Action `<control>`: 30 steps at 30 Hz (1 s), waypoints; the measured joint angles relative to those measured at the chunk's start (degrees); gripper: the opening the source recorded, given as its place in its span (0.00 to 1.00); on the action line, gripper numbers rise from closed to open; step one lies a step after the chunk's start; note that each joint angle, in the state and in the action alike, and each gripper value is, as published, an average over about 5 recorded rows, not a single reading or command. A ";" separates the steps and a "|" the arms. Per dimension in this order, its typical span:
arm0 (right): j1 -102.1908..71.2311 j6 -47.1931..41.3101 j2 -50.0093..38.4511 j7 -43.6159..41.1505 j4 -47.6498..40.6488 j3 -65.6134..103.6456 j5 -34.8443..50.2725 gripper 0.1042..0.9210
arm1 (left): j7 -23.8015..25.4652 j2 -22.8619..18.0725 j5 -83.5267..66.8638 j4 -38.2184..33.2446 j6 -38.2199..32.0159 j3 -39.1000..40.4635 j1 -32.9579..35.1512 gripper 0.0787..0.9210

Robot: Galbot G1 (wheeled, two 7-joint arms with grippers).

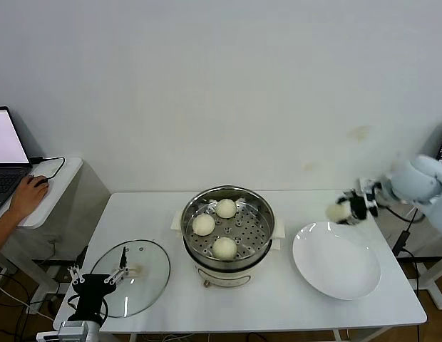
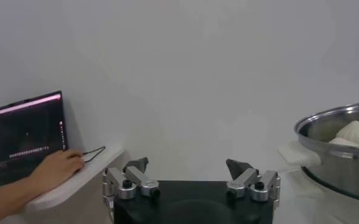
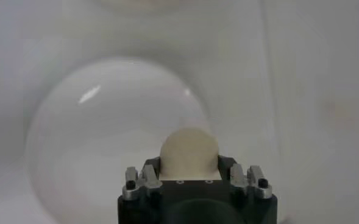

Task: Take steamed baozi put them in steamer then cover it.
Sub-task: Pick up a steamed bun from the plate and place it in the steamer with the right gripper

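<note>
The steel steamer [image 1: 258,204] stands mid-table on its cream base, with three steamed baozi [image 1: 203,224] [image 1: 226,208] [image 1: 224,247] on its perforated tray. My right gripper [image 1: 344,211] hangs in the air above the far right rim of the white plate [image 1: 337,274], shut on a fourth baozi [image 3: 189,153]. The glass cover [image 1: 146,260] lies flat at the front left of the table. My left gripper [image 1: 97,275] hovers open over the cover's left part; in the left wrist view its fingers [image 2: 136,165] stand wide apart with nothing between them.
A side table at the left carries a laptop [image 1: 7,153] and a person's hand [image 1: 28,196] on a mouse. The steamer's rim [image 2: 334,122] shows to one side in the left wrist view. A cable [image 1: 405,239] hangs off the right table edge.
</note>
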 measured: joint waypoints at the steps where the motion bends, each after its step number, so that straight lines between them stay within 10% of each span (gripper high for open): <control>1: 2.40 -0.79 0.58 0.37 0.70 -1.83 1.43 0.60 | -0.01 -0.03 -0.01 -0.04 0.01 -0.02 -0.08 0.88; 30: 14.86 -14.79 25.94 10.17 -0.30 -22.28 17.69 0.61 | -0.07 0.03 -0.91 0.74 -0.07 -1.66 -0.73 0.88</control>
